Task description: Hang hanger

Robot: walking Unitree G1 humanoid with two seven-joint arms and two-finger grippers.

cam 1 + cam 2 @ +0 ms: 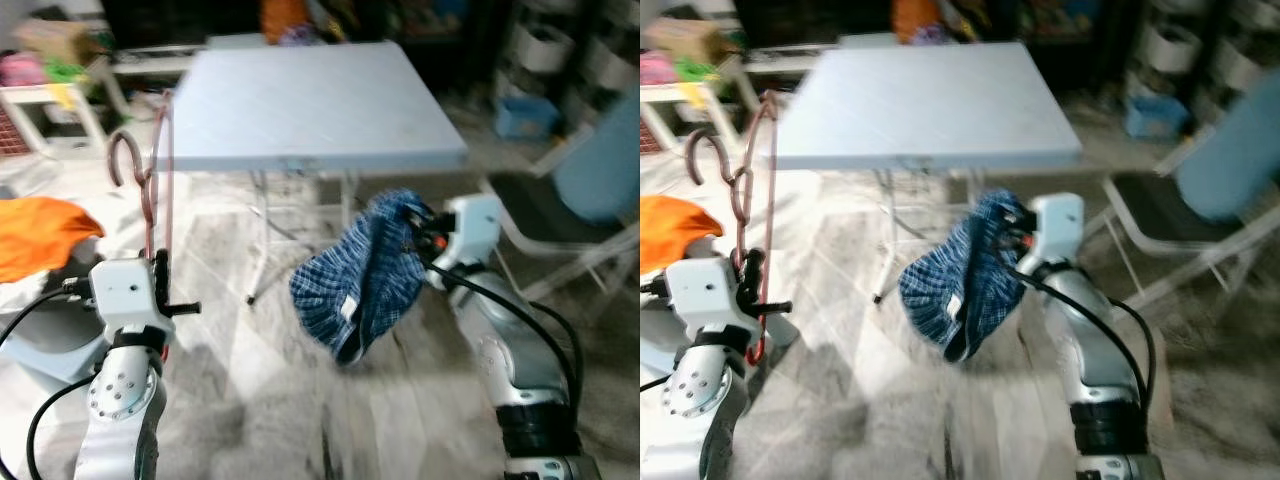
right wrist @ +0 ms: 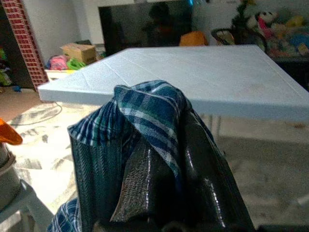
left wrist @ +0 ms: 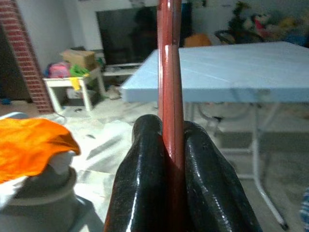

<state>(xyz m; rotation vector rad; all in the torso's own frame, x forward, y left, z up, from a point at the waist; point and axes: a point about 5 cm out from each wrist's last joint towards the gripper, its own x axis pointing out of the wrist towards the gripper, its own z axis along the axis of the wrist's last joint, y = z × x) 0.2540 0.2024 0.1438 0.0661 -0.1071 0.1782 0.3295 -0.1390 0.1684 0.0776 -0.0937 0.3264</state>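
A dark red hanger (image 1: 150, 170) stands upright on my left, hook sticking out to the left, with my left gripper (image 1: 160, 268) shut on its lower part. In the left wrist view the two black fingers (image 3: 140, 188) pinch the red bar (image 3: 170, 96). My right gripper (image 1: 425, 235) is shut on a blue plaid shirt (image 1: 365, 275), which hangs bunched below it, above the floor. The right wrist view has the plaid cloth (image 2: 140, 121) draped over the black fingers (image 2: 203, 183).
A light blue folding table (image 1: 310, 100) stands straight ahead. An orange cloth (image 1: 40, 235) lies over a grey bin at the left. A folding chair (image 1: 590, 200) stands at the right. Shelves and clutter line the back wall.
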